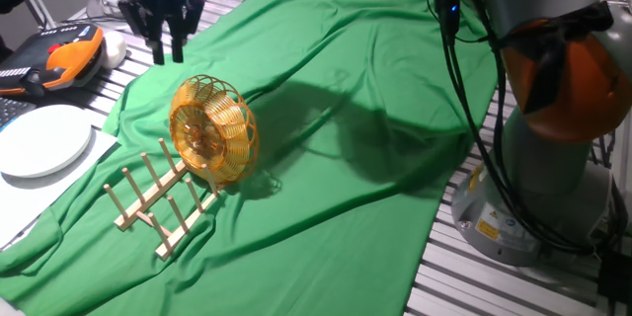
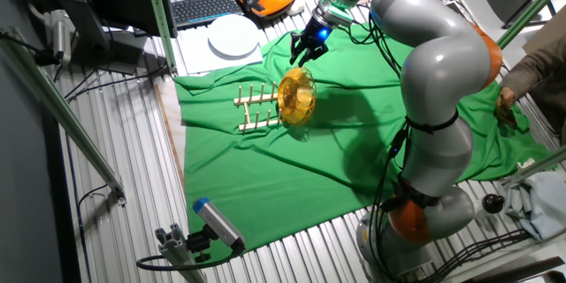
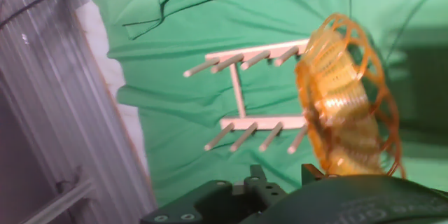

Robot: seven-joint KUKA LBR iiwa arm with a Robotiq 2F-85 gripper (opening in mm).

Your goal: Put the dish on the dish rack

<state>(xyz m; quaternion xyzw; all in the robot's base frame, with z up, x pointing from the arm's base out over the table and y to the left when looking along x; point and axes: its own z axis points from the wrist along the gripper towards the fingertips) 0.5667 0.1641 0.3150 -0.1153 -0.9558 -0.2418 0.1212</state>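
The golden wicker dish (image 1: 212, 133) stands on its edge, upright, at the far end of the small wooden dish rack (image 1: 158, 202), among or against its pegs. My gripper (image 1: 168, 51) hangs above and behind the dish, apart from it, with the fingers mostly closed and nothing between them. The other fixed view shows the gripper (image 2: 307, 51) above the dish (image 2: 297, 95) and the rack (image 2: 255, 109). The hand view looks down on the dish (image 3: 346, 105) and the rack (image 3: 241, 98); the dark hand body and fingers show at the bottom edge.
A green cloth (image 1: 355, 138) covers the table. A white plate (image 1: 39, 138) lies left of the rack. An orange teach pendant (image 1: 64, 59) and a keyboard (image 2: 203, 7) lie behind it. The arm's base (image 1: 533, 188) stands at the right.
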